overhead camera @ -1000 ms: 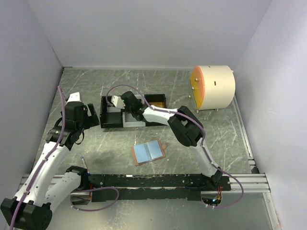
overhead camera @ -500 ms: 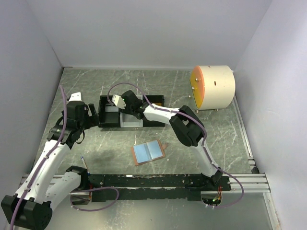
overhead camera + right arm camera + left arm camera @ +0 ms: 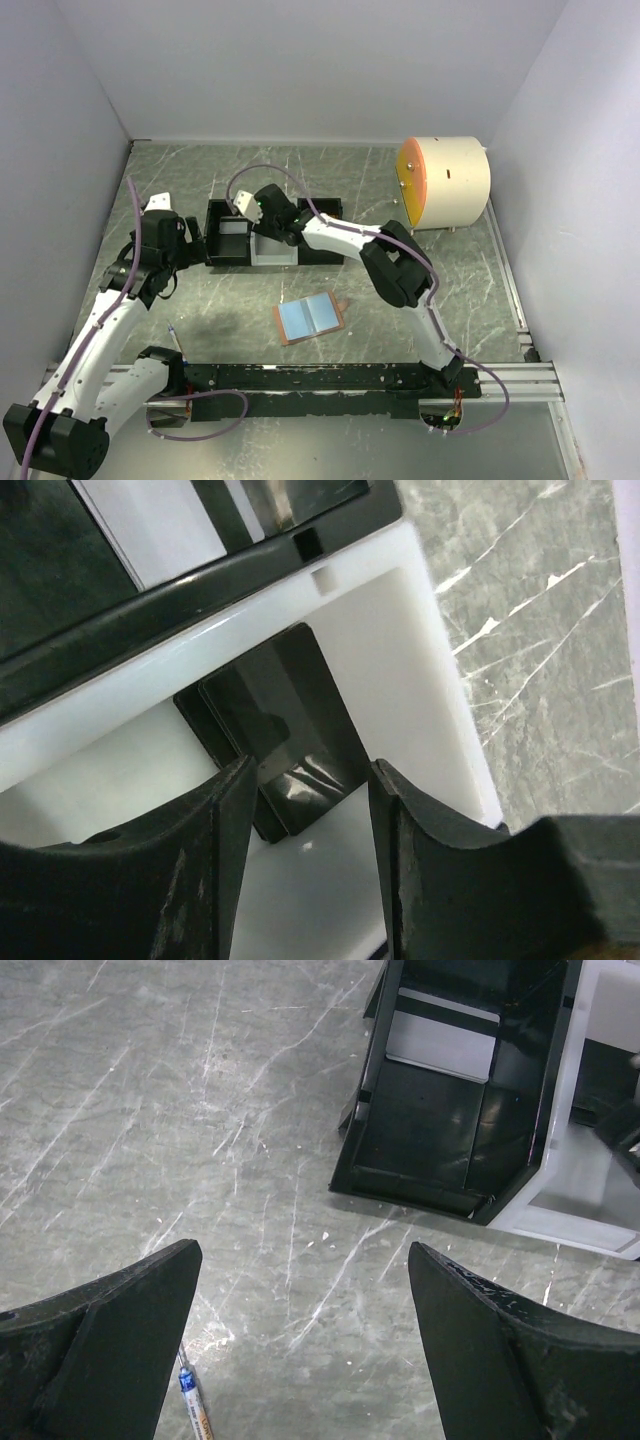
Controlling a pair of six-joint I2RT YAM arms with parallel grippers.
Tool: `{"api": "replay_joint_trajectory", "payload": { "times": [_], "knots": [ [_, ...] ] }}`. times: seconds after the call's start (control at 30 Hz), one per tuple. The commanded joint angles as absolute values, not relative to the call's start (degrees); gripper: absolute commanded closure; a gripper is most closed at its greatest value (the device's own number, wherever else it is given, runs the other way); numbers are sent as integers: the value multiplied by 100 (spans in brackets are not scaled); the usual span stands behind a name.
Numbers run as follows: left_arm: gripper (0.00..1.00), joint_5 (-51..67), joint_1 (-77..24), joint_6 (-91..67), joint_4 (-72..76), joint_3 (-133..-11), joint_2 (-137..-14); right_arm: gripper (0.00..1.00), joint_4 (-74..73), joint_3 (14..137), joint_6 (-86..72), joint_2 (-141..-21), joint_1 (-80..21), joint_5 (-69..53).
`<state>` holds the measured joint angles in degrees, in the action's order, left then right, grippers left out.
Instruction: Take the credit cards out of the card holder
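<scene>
The tray (image 3: 440, 1140) is cut off by the top and right edges of the left wrist view, and a pen-like object (image 3: 192, 1405) by its bottom edge. The lower end of the dark grey card (image 3: 280, 700) shows between the right gripper's fingers; whether it is gripped cannot be told.

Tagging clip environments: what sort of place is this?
Probably a lab robot test cell: bare white walls box in a marble-look table, with a black mounting rail along its near edge.

My left fingers (image 3: 105, 1345) looked matt black plastic, scuffed; the tray (image 3: 430, 1130) shone glossy black and white plastic; the table (image 3: 150, 1110) was smooth, scratched, marbled.
</scene>
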<state>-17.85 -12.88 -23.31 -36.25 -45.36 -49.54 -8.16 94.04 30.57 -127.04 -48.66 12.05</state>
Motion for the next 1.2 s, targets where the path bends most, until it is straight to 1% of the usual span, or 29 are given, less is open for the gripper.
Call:
{"api": "replay_joint_trajectory", "payload": {
  "times": [0.0, 0.1, 0.17, 0.23, 0.27, 0.37, 0.47, 0.5, 0.6, 0.67, 0.8, 1.03, 1.17],
  "knots": [
    [4, -1793, -1257, -2274, -3629, -4641, -4972, 51, -613, 9185, 2284, -11857, -4836, 1019],
    [3, -1797, -1257, -2282, -3639, -4653, -4937, 50, -275, 8563, 1235, -11071, -4798, 1102],
    [3, -1786, -1257, -2269, -3622, -4641, -4895, 50, -225, 8062, 160, -10560, -4728, 1198],
    [3, -1799, -1257, -2273, -3612, -4641, -4851, 48, -421, 7605, -907, -10129, -4557, 1049],
    [3, -1807, -1257, -2265, -3610, -4640, -4837, 49, -778, 7459, -1361, -9953, -4473, 813],
    [3, -1812, -1257, -2264, -3604, -4634, -4809, 49, -1110, 6824, -2024, -9377, -4402, 46],
    [4, -1824, -1257, -2270, -3604, -4635, -4799, 50, -655, 5603, -2728, -8780, -4523, -490],
    [4, -1834, -1257, -2280, -3604, -4632, -4794, 49, -585, 5310, -2895, -8637, -4623, -502],
    [4, -1857, -1257, -2288, -3619, -4635, -4787, 45, -734, 4844, -3300, -8395, -5054, 33],
    [4, -1853, -1257, -2292, -3621, -4640, -4790, 42, -812, 4670, -3519, -8313, -5443, 411],
    [4, -1855, -1257, -2285, -3612, -4632, -4797, 39, -864, 4560, -3742, -8405, -6121, 840],
    [4, -1793, -1259, -2277, -3630, -4641, -4815, 34, -1329, 4931, -3590, -8920, -6502, 1422],
    [1, -1574, -1261, -2175, -3546, -4618, -4737, 33, -1392, 5213, -3382, -9220, -6569, 1378]
  ]
}}
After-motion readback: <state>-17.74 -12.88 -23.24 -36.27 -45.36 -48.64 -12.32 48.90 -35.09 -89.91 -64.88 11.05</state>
